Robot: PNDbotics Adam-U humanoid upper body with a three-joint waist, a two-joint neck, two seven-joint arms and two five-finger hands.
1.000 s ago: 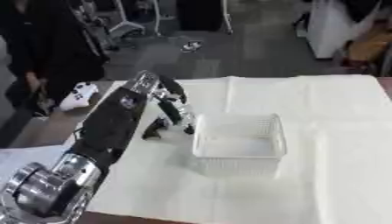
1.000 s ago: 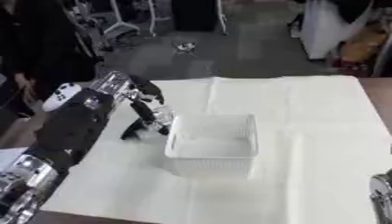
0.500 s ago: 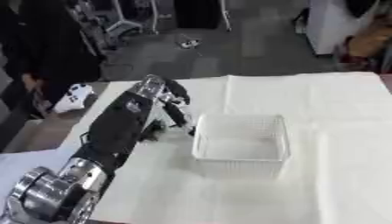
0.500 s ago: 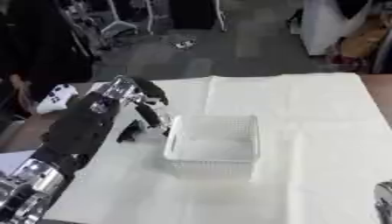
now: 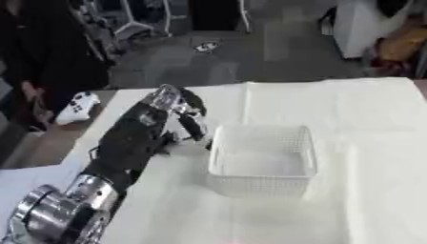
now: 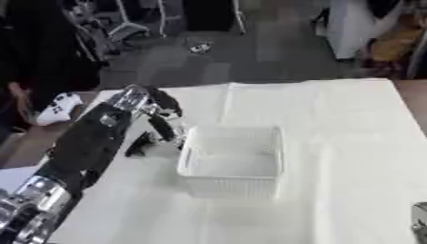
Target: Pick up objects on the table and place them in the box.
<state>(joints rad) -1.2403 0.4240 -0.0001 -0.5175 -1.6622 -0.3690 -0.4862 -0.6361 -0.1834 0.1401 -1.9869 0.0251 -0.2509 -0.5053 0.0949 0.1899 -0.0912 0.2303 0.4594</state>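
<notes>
My left hand (image 6: pixel 154 107) is out over the counter (image 5: pixel 367 157), just left of the box (image 5: pixel 263 159), which is a white mesh basket on the white cloth. The fingers (image 5: pixel 193 127) point down toward the box's near-left rim. I can't tell if they're curled on anything or just hanging; too blurred at the tips. The small dark shape just beside the box's left wall is part of the hand, its thumb or a finger. It isn't a thing to pick. The box looks empty from here, so my guess is the task is at an early pick.

The arm comes in from the lower left and runs diagonally, which puts the hand over bare cloth and close to the box, so the carry would be short. The risk is clipping the box wall with the fingers, since the hand is so near it.

My right hand (image 6: pixel 420 223) only shows as a sliver at the lower right corner of the right eye view, idle; I can't tell its state. A white game controller (image 5: pixel 75 106) sits at the counter's far-left edge, away from the work.
</notes>
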